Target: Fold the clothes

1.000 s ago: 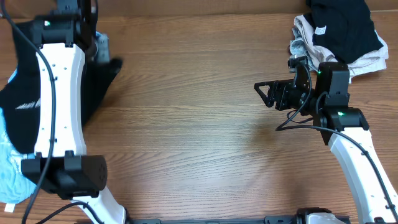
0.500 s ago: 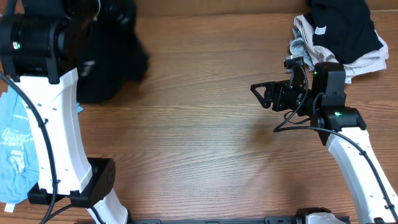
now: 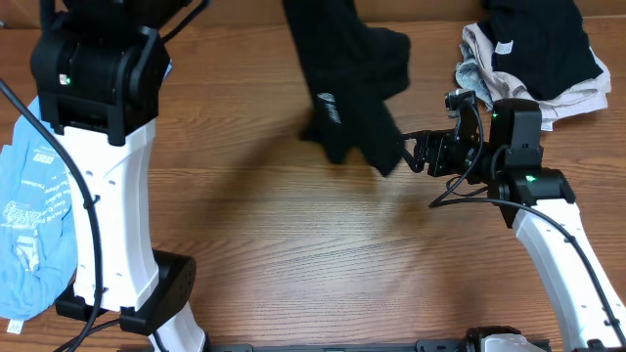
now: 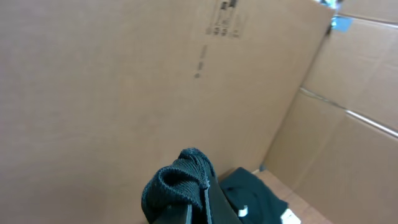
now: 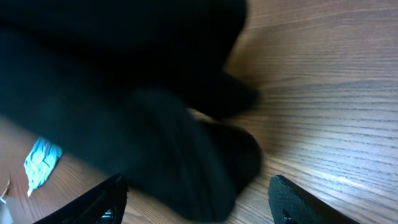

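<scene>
Wood-grain table, seemingly cardboard panels behind

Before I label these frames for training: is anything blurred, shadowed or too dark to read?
Overhead: the black garment is sharp, its white logo visible, a soft shadow on the table. Right wrist: it is a smeared, featureless dark mass; the wood grain is crisp. Left wrist: the bunched fabric is sharp, the cardboard behind soft.
</scene>
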